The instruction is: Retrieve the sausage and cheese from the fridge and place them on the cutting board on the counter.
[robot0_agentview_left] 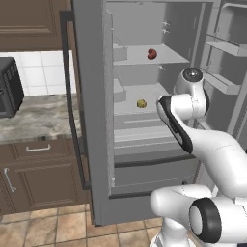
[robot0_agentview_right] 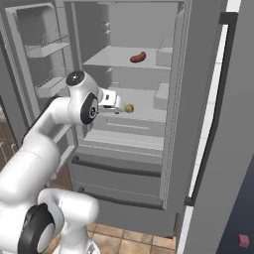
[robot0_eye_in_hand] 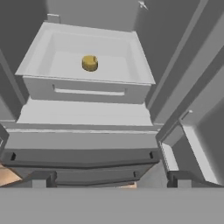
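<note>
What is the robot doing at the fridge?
The fridge stands with its doors open, and the robot's arm reaches inside. Its gripper is open and holds nothing, pointed at the cheese on the lower shelf. The sausage lies on the shelf above. Neither one has been picked up yet.

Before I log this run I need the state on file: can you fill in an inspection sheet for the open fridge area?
Surface: grey-beige marbled counter, bare where visible.
Job's things: reddish-brown curved sausage on the upper shelf of the tall grey fridge, doors open; pale yellow cheese chunk on the shelf below.
Clutter: dark appliance on the counter.
Grippers: two-finger gripper open, empty, short of the cheese.
Cables: nothing seen.
Surroundings: dark brown cabinets, tiled floor.
</note>
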Motion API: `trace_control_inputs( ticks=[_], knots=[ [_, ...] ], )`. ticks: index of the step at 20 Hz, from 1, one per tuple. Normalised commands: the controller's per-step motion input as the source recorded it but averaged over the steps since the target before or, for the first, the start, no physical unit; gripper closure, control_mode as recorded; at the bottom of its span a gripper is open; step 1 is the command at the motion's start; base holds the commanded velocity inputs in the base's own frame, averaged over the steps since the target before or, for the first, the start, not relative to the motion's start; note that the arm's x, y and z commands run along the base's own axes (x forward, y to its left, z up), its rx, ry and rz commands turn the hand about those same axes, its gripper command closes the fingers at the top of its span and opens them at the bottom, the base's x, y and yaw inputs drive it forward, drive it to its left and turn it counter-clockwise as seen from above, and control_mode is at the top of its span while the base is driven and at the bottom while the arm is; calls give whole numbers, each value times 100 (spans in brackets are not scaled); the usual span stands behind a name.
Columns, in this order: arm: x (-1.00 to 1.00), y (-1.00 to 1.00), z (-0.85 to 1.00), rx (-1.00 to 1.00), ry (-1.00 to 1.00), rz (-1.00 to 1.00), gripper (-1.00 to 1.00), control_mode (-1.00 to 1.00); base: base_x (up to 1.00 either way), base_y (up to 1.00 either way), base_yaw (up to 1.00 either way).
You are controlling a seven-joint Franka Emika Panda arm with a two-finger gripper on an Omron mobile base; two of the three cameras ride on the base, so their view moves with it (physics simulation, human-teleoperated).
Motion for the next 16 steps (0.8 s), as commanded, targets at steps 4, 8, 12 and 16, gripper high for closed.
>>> trace_control_inputs(
  ticks=[4, 8, 12, 16],
  knots=[
    [-6, -5, 26, 0, 0, 2, -100, -100, 0, 0, 0],
    [-8, -17, 40, 0, 0, 6, -100, -100, 0, 0, 0],
    [-27, -14, 48, 0, 0, 5, -100, -100, 0, 0, 0],
    [-55, -1, 34, -2, 0, 5, -100, -100, 0, 0, 0]
  ],
)
